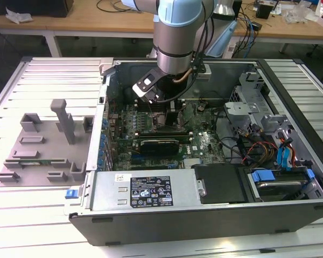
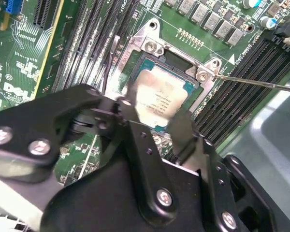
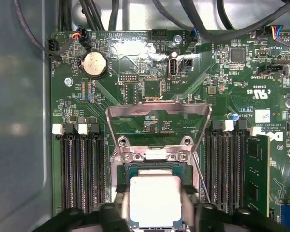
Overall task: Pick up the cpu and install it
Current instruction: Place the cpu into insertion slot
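The cpu (image 3: 154, 200) is a flat square chip with a shiny silver top. It sits level in the dark socket (image 3: 154, 166) on the green motherboard (image 3: 150, 63). My gripper (image 3: 154, 195) is closing on the cpu, with one black finger (image 3: 122, 199) beside each of two opposite edges. The second wrist view shows the same cpu (image 2: 162, 94) between the gripper (image 2: 157, 111) fingers, inside the socket frame (image 2: 147, 46). In the exterior view the gripper (image 1: 171, 115) reaches down into the open computer case (image 1: 151, 226).
The socket's metal load plate (image 3: 157, 118) stands open, with its thin lever rod (image 2: 261, 85) swung aside. Black memory slots (image 3: 79, 174) flank the socket. A grey moulded holder (image 1: 43, 145) lies at the exterior view's left. Drive cages and cables (image 1: 280, 161) fill the case's right side.
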Robot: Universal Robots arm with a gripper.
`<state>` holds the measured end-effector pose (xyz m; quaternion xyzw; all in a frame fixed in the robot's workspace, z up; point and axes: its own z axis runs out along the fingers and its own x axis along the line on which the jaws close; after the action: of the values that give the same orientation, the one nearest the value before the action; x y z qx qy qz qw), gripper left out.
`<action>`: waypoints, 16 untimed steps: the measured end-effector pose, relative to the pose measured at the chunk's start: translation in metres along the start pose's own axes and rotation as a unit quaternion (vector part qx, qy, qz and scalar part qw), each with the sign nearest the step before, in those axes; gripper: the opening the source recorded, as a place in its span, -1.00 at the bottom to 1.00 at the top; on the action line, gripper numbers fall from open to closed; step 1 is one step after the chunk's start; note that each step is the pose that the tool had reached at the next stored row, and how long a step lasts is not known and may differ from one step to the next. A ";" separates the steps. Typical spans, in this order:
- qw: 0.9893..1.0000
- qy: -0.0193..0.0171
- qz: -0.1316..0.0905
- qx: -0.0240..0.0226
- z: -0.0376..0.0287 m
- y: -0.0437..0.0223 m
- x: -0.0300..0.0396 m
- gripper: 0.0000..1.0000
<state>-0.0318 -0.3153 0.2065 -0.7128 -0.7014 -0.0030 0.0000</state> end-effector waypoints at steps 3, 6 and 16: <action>1.000 0.000 0.000 0.000 -0.0006 0.0000 0.0000 -0.43; 1.000 0.000 0.000 0.000 -0.0014 0.0000 0.0000 -0.79; 1.000 0.000 0.000 0.000 0.0016 -0.0030 -0.0001 -0.79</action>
<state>-0.0348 -0.3153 0.2049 -0.7128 -0.7014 -0.0030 0.0000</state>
